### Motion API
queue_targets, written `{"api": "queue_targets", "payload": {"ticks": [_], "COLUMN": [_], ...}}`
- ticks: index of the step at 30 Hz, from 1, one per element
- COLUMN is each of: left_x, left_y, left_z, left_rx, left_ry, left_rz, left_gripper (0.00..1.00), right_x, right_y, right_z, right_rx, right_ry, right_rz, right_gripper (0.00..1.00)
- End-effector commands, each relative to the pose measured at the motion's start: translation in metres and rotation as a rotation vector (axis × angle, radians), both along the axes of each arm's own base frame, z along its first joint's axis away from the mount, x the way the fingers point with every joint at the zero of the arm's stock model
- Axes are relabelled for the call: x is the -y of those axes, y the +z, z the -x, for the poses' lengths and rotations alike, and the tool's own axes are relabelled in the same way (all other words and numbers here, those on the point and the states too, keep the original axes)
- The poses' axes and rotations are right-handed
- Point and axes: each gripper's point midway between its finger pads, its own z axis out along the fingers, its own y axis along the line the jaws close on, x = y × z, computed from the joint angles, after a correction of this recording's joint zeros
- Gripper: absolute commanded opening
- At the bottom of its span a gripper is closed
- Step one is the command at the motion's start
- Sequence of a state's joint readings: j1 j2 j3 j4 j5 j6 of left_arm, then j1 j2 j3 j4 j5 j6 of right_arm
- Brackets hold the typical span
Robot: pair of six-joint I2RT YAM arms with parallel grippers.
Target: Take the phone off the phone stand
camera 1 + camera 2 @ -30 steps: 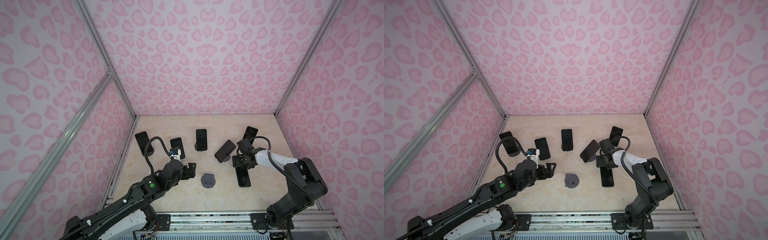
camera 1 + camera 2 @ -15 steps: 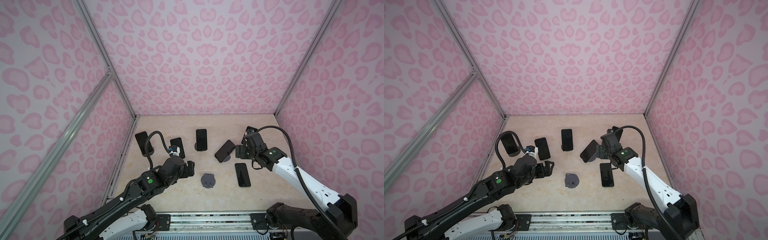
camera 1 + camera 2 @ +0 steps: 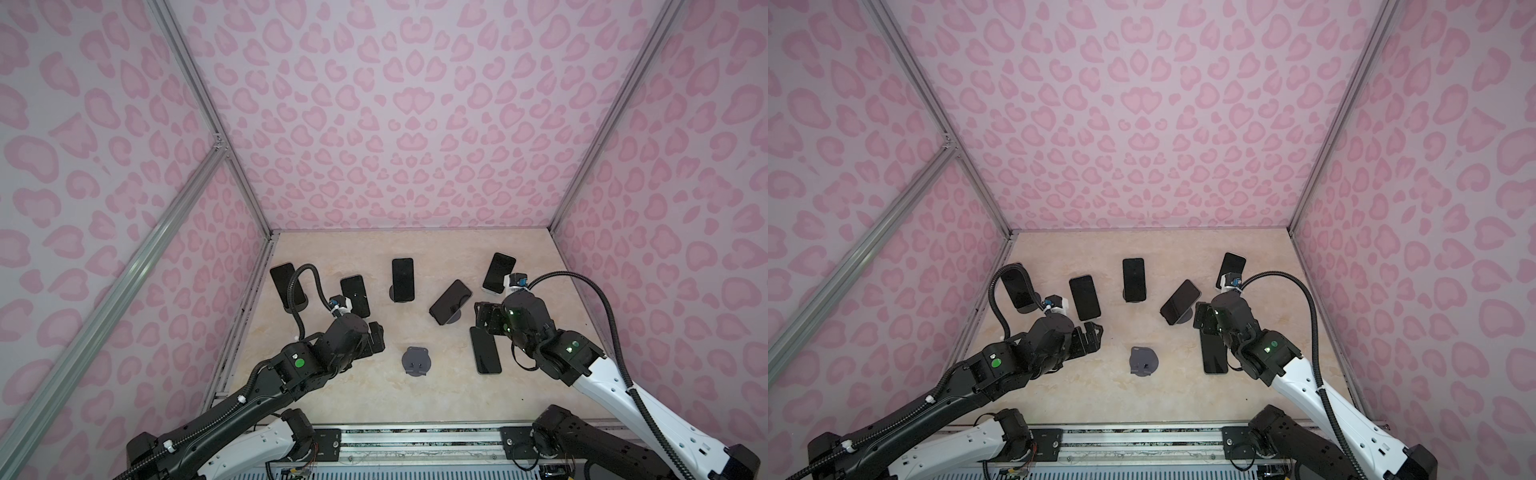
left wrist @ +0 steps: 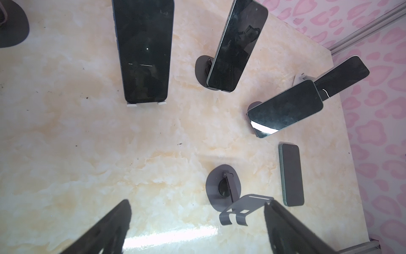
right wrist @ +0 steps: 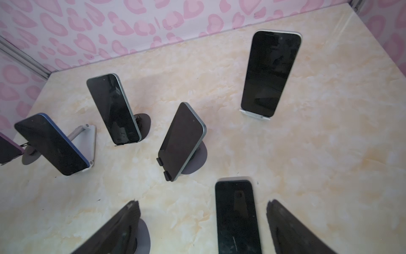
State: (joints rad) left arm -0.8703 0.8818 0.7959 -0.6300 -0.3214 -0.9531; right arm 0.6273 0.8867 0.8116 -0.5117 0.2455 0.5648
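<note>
Beige marble-look tabletop [image 3: 415,245] inside pink heart-print walls. Task item: dark slim smartphone [image 3: 485,350] lies flat, screen up, right of centre near the front, off any stand. The empty dark grey round-base phone stand [image 3: 417,362] sits just left of it at centre-near, apart from it, cradle bare; both also show in the left wrist view, phone [image 4: 291,174] and stand [image 4: 222,187] not touching. Right gripper [image 3: 484,318] hangs over the far end of the flat phone, jaws spread wide and gripping nothing; in the right wrist view the phone [image 5: 237,215] lies on the table between the two black fingers [image 5: 292,226], no contact seen. Left gripper [image 3: 376,338] is left of the empty stand, near it, jaws also spread wide and holding nothing, fingers [image 4: 109,226] over bare table. Five other dark phones stand propped on stands across the far half: far-left phone [image 3: 282,284], left-centre phone [image 3: 355,296], centre phone [image 3: 402,279], tilted phone [image 3: 451,302] just far-left of the right gripper, far-right phone [image 3: 499,272].
</note>
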Motion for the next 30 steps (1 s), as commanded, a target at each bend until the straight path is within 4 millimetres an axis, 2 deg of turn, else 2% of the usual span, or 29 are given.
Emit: {"api": "queue_targets", "payload": {"ticks": [1,8,15,20,25,30], "left_x": [-0.003,-0.014,-0.023,-0.027,-0.025,-0.025], "left_y": [-0.006,-0.003,-0.001,0.003,0.004,0.001], "left_z": [0.0,-0.007,-0.01,-0.012,-0.007,-0.001], "left_rx": [-0.017,0.002,0.047,0.064,0.05,0.047], "left_ry": [0.051,0.153,0.208,0.239,0.223,0.175], "left_rz": [0.03,0.036,0.068,0.089,0.116,0.094], "left_gripper": [0.98,0.97,0.95,0.95,0.95,0.95], "right_x": [-0.01,-0.02,-0.021,-0.025,-0.041,-0.052], "right_y": [0.008,-0.002,0.021,0.022,0.02,0.025], "right_z": [-0.001,0.0,-0.006,-0.003,0.005,0.012], "right_rx": [0.033,0.023,0.124,0.074,0.043,0.044], "right_ry": [0.018,0.029,0.032,0.035,0.091,0.124], "right_rz": [-0.057,-0.092,-0.079,-0.068,-0.068,0.015], "right_gripper": [0.92,0.88,0.8,0.81,0.85,0.87]}}
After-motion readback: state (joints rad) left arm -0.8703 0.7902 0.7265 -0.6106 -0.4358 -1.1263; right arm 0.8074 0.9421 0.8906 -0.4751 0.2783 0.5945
